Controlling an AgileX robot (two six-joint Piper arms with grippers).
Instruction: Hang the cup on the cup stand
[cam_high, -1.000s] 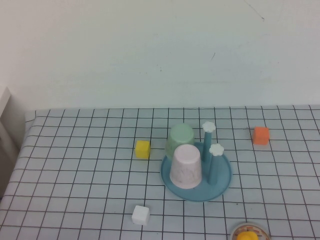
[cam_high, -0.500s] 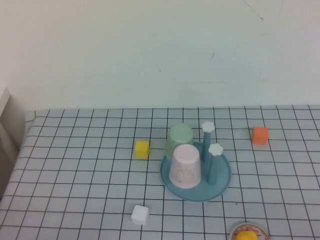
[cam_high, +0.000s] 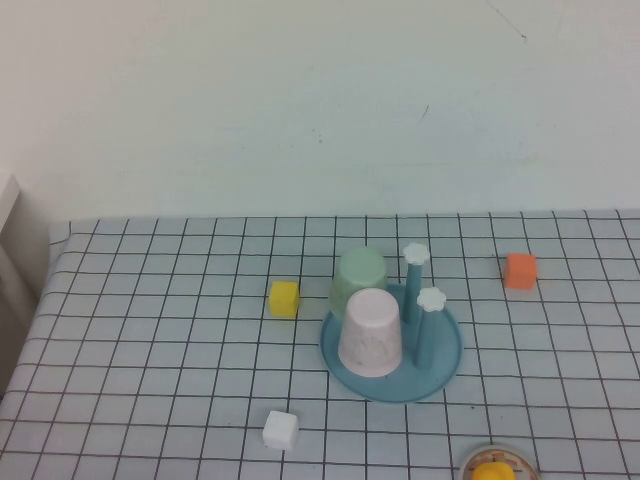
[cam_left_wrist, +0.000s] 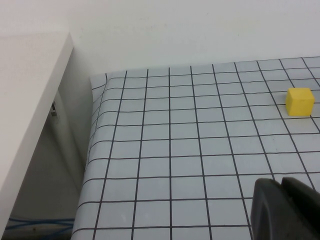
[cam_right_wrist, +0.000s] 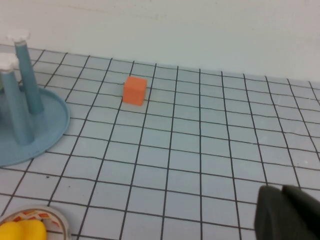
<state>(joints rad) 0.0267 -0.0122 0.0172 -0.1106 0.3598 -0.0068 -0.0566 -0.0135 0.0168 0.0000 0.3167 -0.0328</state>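
A: Left wrist view: gridded tablecloth, draped over the table's edge. Yellow cube sits alone on it.

B: Left gripper?

A: Dark fingers pressed together above the cloth, holding nothing.

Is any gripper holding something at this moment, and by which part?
Nothing is held. The left gripper and right gripper are shut on nothing, above bare table away from the cup stand, where the cup sits upside down.

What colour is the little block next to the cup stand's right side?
Orange block, clearest in the right wrist view.
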